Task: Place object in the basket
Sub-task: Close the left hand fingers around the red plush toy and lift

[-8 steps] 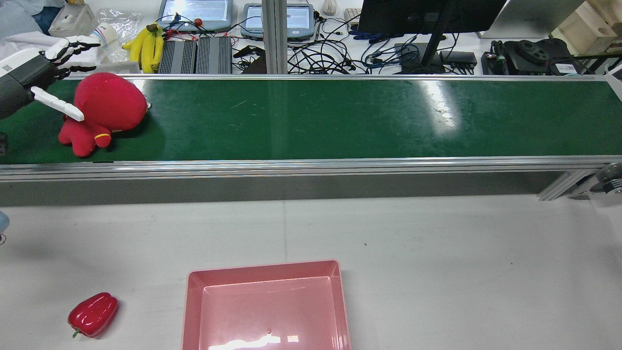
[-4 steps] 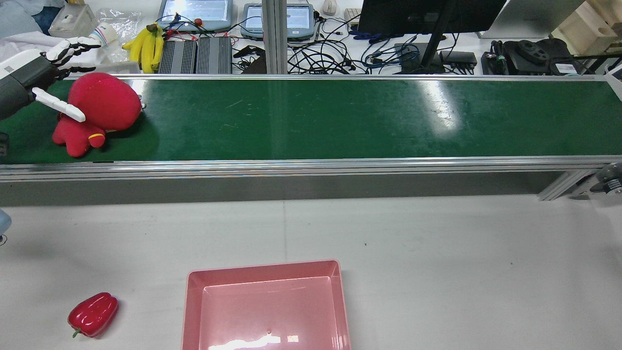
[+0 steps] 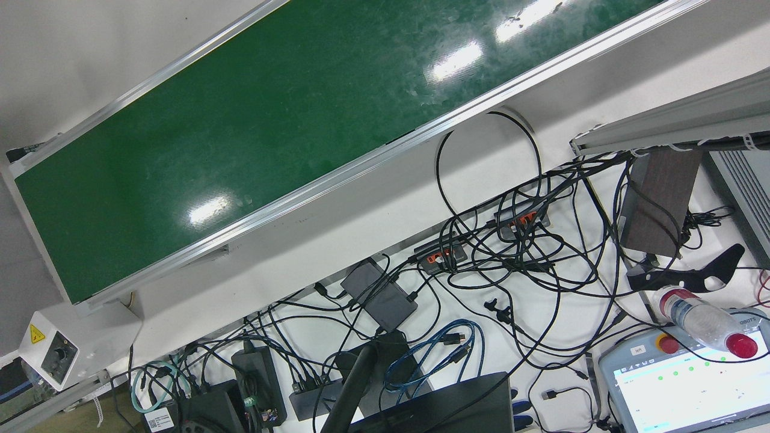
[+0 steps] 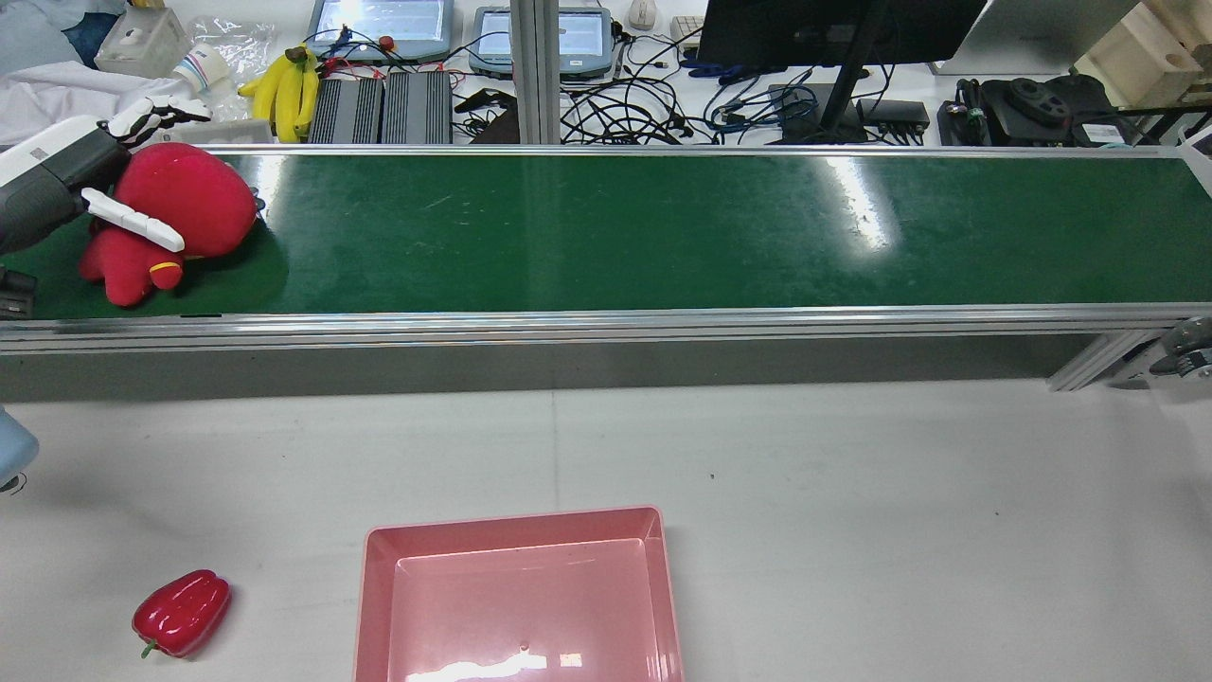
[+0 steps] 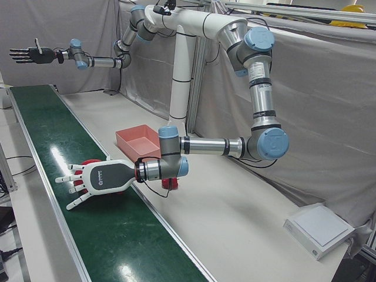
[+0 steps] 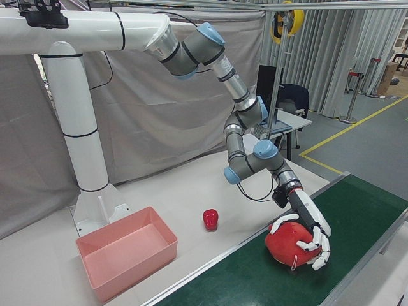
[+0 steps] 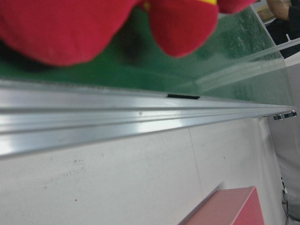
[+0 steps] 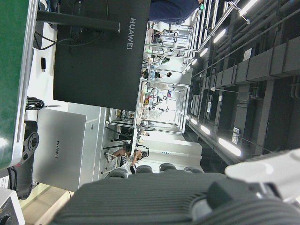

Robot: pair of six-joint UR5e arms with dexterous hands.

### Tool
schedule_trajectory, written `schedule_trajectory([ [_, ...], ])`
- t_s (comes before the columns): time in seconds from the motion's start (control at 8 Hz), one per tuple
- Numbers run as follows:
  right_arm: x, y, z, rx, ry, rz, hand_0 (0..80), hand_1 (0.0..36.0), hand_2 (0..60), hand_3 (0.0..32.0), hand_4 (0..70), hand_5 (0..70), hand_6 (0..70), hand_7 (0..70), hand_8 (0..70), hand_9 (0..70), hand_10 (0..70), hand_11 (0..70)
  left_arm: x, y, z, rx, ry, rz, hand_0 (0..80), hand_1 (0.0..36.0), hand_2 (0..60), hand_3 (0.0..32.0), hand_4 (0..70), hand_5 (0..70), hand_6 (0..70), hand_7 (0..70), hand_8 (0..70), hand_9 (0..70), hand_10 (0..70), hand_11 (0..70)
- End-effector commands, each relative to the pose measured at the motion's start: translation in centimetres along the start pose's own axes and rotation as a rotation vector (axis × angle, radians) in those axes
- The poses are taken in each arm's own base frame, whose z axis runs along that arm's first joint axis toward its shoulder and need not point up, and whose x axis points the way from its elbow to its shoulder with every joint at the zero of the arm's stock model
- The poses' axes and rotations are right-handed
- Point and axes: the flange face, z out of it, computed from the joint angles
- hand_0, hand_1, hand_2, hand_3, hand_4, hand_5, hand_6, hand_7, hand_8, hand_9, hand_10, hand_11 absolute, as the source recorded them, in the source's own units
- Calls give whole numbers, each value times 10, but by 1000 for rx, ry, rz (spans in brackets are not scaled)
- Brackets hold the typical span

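Running across the upper half of the rear view, the green conveyor belt (image 4: 663, 227) is the biggest thing. The pink basket (image 4: 516, 519) sits empty at bottom centre of that view, on the white table. The red plush toy (image 4: 194, 194) lies on the belt at the far left edge, well apart from the basket. Its round head points toward frame centre and its legs toward the lower left. The left hand (image 4: 90, 175) comes in from the left edge and sits right over the toy. Its fingers are closing round the head, thumb across the front, and I judge it to be taking hold. The right hand (image 5: 29, 54) is raised at upper left of the left-front view, fingers splayed and empty, so the left hand is far nearer. A small red pepper (image 4: 182, 613) sits at lower left.
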Motion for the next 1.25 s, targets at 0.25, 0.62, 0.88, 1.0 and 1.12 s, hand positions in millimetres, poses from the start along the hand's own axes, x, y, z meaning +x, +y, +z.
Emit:
schedule_trajectory([
  [0.25, 0, 1, 0, -2, 0, 0, 0, 0, 0, 0, 0, 0, 0, 0, 0, 0, 0, 0, 15, 3, -4, -4, 33, -111, 403, 92, 521, 0, 363, 700, 246, 423, 422, 506, 331, 468],
  [0.62, 0, 1, 0, -2, 0, 0, 0, 0, 0, 0, 0, 0, 0, 0, 0, 0, 0, 0, 26, 20, -63, -94, 58, -219, 411, 125, 600, 0, 366, 700, 260, 428, 430, 521, 348, 492],
  [0.88, 0, 1, 0, -2, 0, 0, 0, 0, 0, 0, 0, 0, 0, 0, 0, 0, 0, 0, 34, 58, -90, -173, 50, -265, 424, 121, 600, 0, 366, 700, 258, 433, 434, 524, 353, 498],
  [1.0, 0, 1, 0, -2, 0, 0, 0, 0, 0, 0, 0, 0, 0, 0, 0, 0, 0, 0, 21, 88, -99, -228, 14, -308, 451, 121, 570, 0, 372, 700, 255, 430, 437, 524, 355, 501],
  [1.12, 0, 1, 0, -2, 0, 0, 0, 0, 0, 0, 0, 0, 0, 0, 0, 0, 0, 0, 13, 134, -106, -289, -36, -337, 459, 127, 560, 0, 382, 700, 257, 432, 437, 527, 356, 503],
])
